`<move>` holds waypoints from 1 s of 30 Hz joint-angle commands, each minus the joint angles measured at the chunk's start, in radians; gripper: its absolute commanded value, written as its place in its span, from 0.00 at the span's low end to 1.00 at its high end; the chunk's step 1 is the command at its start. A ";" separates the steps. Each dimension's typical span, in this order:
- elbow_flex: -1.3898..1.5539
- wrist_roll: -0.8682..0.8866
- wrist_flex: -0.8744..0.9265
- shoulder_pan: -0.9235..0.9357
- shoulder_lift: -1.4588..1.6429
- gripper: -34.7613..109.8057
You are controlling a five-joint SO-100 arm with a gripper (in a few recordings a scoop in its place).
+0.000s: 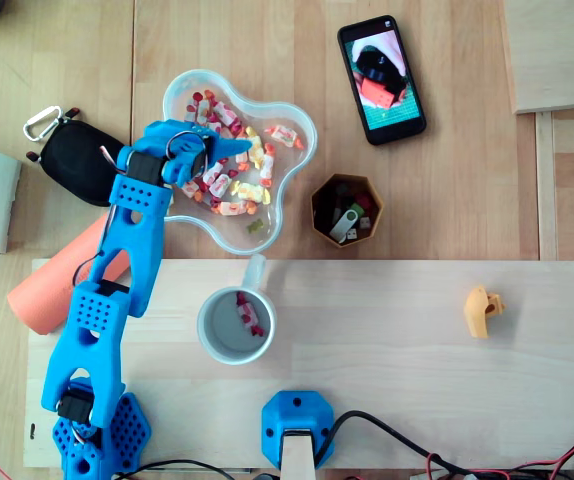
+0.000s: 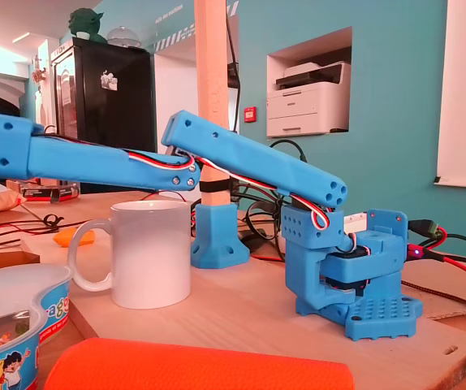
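In the overhead view the gripper (image 1: pixel 219 152) was found low over the wrapped candies (image 1: pixel 235 190) lying in the clear bowl (image 1: pixel 179 92). Whether its fingers were closed on anything could not be told. The step was judged to be the picking. One candy (image 1: pixel 251 318) was seen in the white mug (image 1: pixel 222 342), just below the bowl. A firm hold on a single sweet would be called for before any lifting.
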 commanded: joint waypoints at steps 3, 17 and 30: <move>-0.021 -0.003 -0.031 0.000 0.026 0.56; 0.002 -0.103 -0.031 0.000 -0.009 0.56; -0.015 -0.100 0.086 -0.026 0.005 0.56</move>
